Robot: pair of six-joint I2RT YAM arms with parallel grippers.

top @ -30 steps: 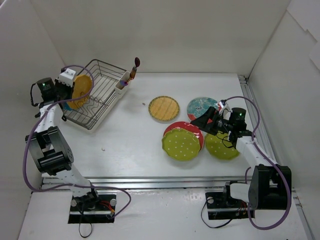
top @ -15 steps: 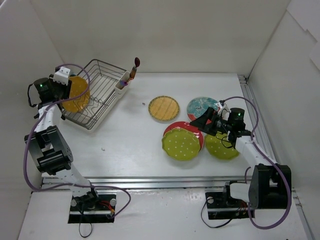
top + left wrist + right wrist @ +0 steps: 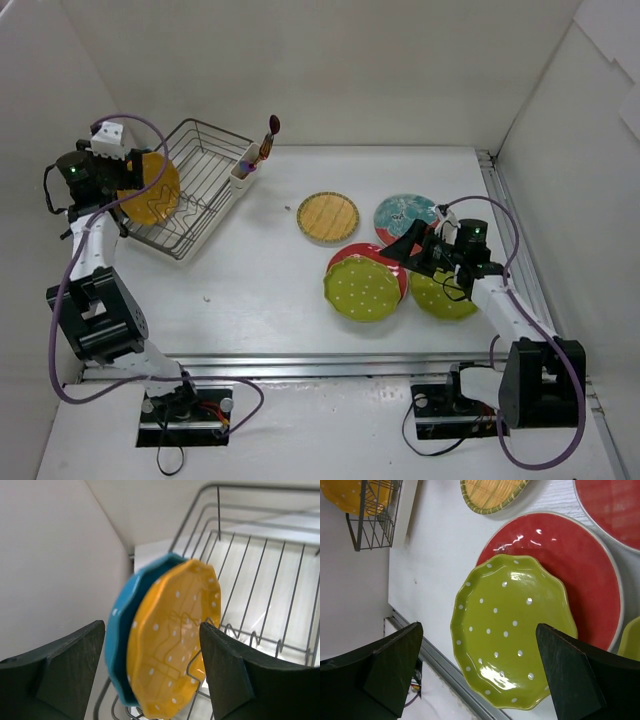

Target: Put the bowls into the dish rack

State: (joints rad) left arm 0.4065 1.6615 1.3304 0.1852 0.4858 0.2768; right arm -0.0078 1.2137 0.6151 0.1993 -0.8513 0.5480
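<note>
A robot lab cell. White panels [image 3: 330, 70] box in a white table [image 3: 260, 275], with cabled arms [image 3: 100, 310] bolted at its near edge.

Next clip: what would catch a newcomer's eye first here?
A dotted orange bowl stands on edge in the dish rack at far left, a blue bowl right behind it, framed by the open left gripper. Mid-right, a dotted green bowl lies stacked on a red bowl near the open right gripper.
</note>
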